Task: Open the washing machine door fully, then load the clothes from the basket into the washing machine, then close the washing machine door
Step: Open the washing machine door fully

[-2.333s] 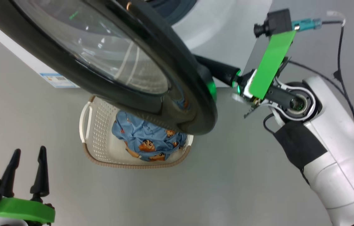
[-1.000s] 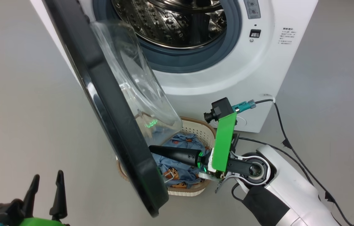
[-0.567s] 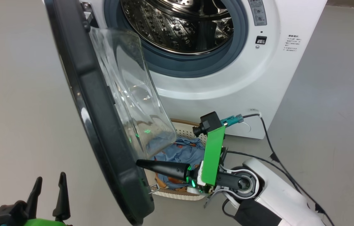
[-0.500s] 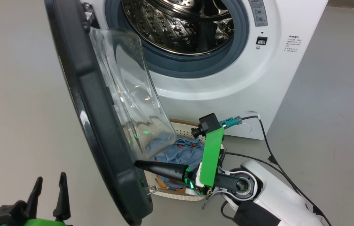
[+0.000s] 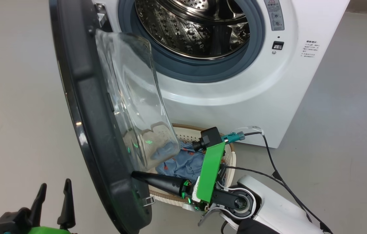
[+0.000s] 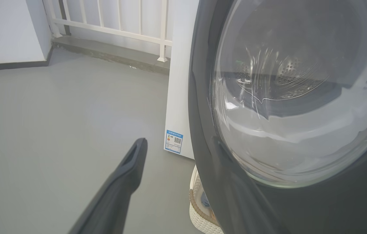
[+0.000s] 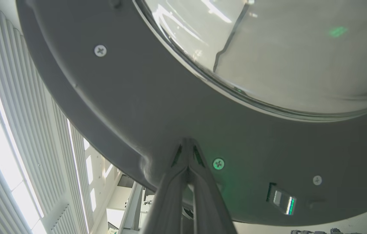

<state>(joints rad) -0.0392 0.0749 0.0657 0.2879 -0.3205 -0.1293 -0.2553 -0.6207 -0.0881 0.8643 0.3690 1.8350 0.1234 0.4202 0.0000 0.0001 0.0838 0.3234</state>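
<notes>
The washing machine door (image 5: pixel 84 104) takes up the left half of our head view. It's swung out from the washing machine (image 5: pixel 235 107) and we see it nearly edge-on, with its clear glass bowl (image 5: pixel 134 107) bulging to the right. Our right gripper (image 5: pixel 135 175) sits at lower centre with its two fingers pressed together and nothing between them. The tips rest on the door's dark inner frame, low down near the latch. In the right wrist view the joined tips (image 7: pixel 187 141) meet that grey frame (image 7: pixel 121 107) just beside a screw.

Right behind that arm, the basket (image 5: pixel 229 156) sits on the floor in front of the machine. The clothes (image 5: pixel 183 164) are in it, partly seen through the glass. Above, at upper centre, the steel drum (image 5: pixel 196 29) is wide open to view.

Our left gripper (image 5: pixel 56 183) is at the lower left corner, fingers spread apart and holding nothing, well clear of the door's outer side. A black cable (image 5: pixel 281 182) trails over the floor at the lower right.
</notes>
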